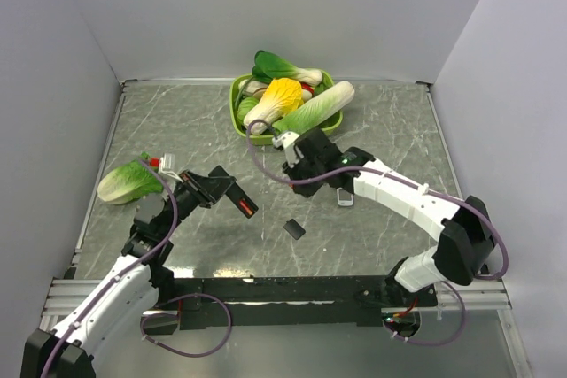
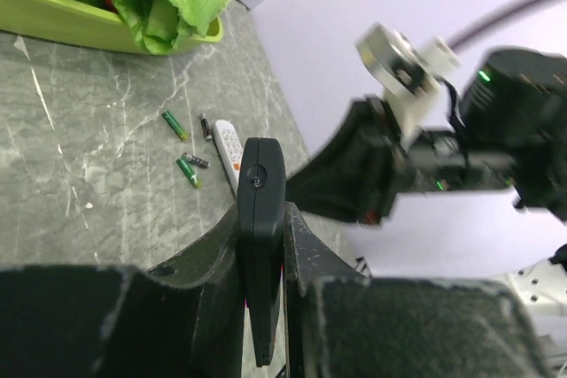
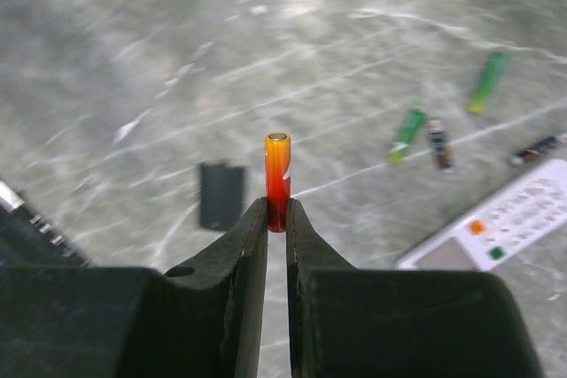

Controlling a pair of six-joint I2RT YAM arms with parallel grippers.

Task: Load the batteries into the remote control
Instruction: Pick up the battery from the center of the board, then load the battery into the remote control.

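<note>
My left gripper point(image 2: 263, 219) is shut on the slim black remote control point(image 2: 261, 185) and holds it flat above the table; in the top view the remote point(image 1: 241, 203) shows red at its open end. My right gripper point(image 3: 276, 210) is shut on an orange-red battery point(image 3: 277, 174), upright between the fingertips, above the table. Other batteries lie on the table: two green ones point(image 3: 407, 135) point(image 3: 489, 81) and two dark ones point(image 3: 438, 144) point(image 3: 538, 148). In the top view my right gripper point(image 1: 299, 165) hangs a short way right of the remote.
The small black cover piece point(image 3: 221, 195) lies loose on the table point(image 1: 294, 228). A white remote with buttons point(image 3: 505, 223) lies beside the batteries. A green bowl point(image 1: 239, 95) of toy vegetables stands at the back. A toy cabbage point(image 1: 128, 183) lies at the left.
</note>
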